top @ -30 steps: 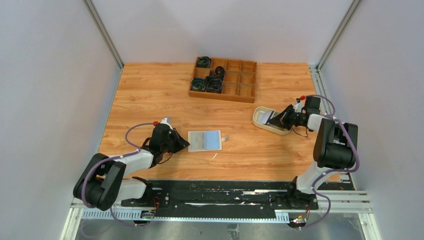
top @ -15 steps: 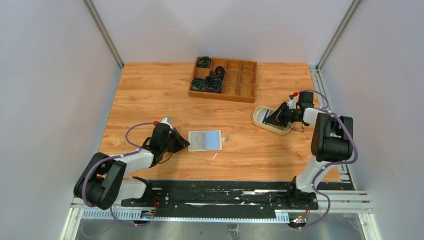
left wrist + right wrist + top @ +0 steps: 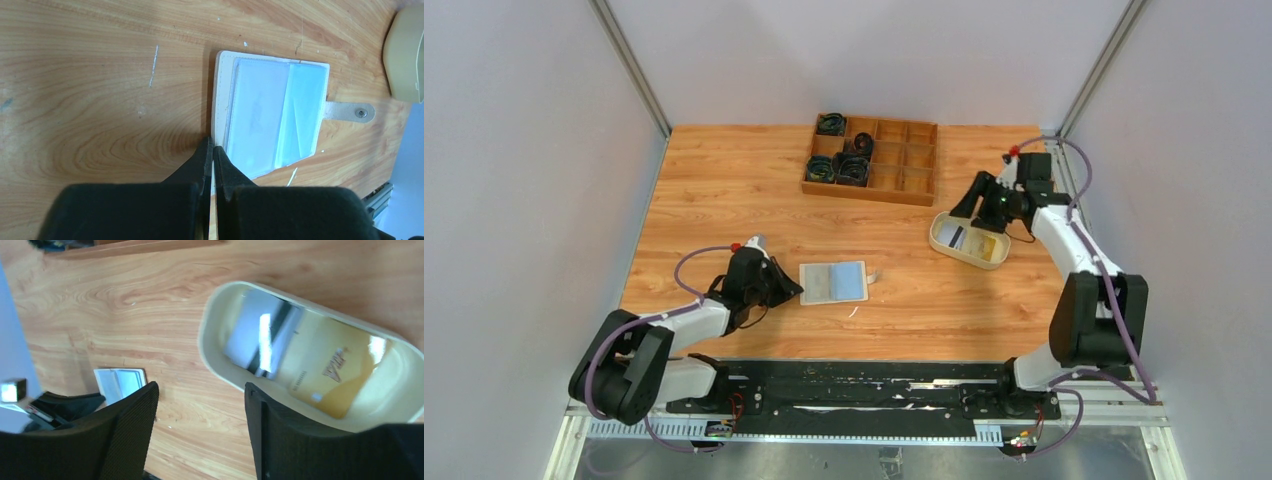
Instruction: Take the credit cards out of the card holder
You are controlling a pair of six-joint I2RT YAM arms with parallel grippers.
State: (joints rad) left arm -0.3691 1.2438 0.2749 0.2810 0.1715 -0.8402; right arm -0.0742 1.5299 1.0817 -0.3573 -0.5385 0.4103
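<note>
right pincer hangs wide open, empty, over the cream tray at two o'clock, where credit cards lie. left pincer, closed, touches the card holder near six o'clock. next, i'd guess, the right one must reach back there.

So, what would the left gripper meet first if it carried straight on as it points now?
Most likely the card holder: the left gripper, shut, has its tips at that edge; depth unclear.

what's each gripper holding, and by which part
The right gripper is open, holding nothing. The left gripper is shut, tips at the edge of the card holder; a pinch cannot be told.
</note>
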